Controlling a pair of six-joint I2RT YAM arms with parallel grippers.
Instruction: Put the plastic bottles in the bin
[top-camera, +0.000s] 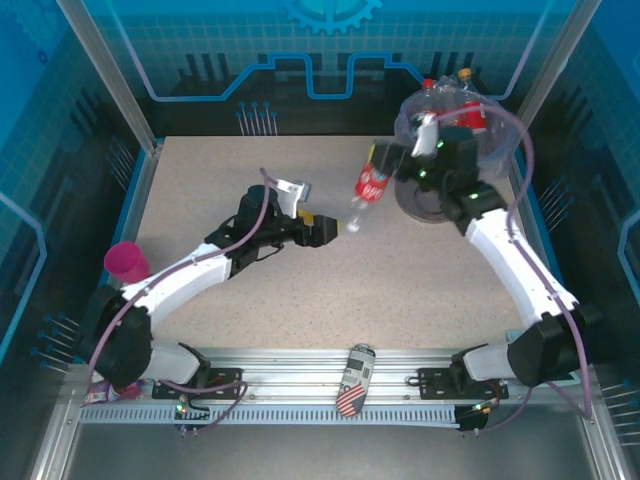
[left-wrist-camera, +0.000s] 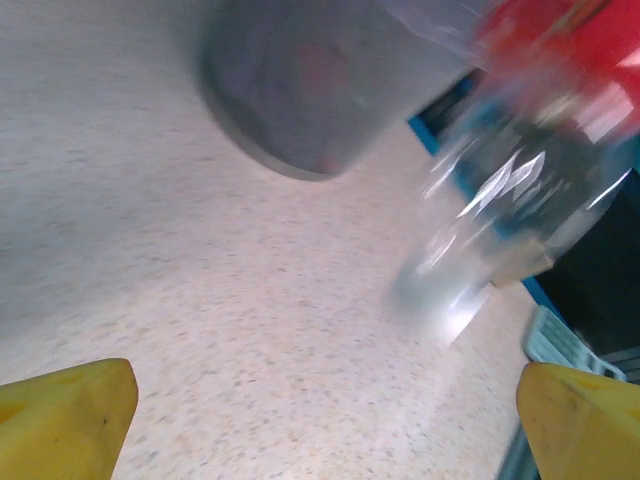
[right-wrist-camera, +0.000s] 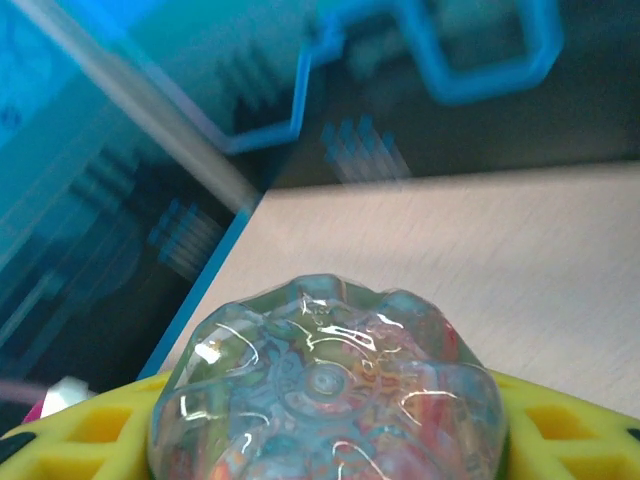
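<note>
At the left edge of the bench (top-camera: 200, 180) stood a pink cup (top-camera: 126, 262), and the left fingers (left-wrist-camera: 70, 415) were spread wide with nothing between them, close to the white-capped end of a red-labelled bottle (top-camera: 369, 186). That bottle hung tilted above the bench, clamped at its base by the right fingers (right-wrist-camera: 565, 425). It was just left of the bin (top-camera: 497, 150), where other bottles (top-camera: 468, 110) lay inside.

White-shelled arms (top-camera: 190, 275) with black joints (top-camera: 125, 345), lilac cables (top-camera: 527, 160), yellow lattice fingers (right-wrist-camera: 570, 425), perhaps green status lights (top-camera: 422, 172).
</note>
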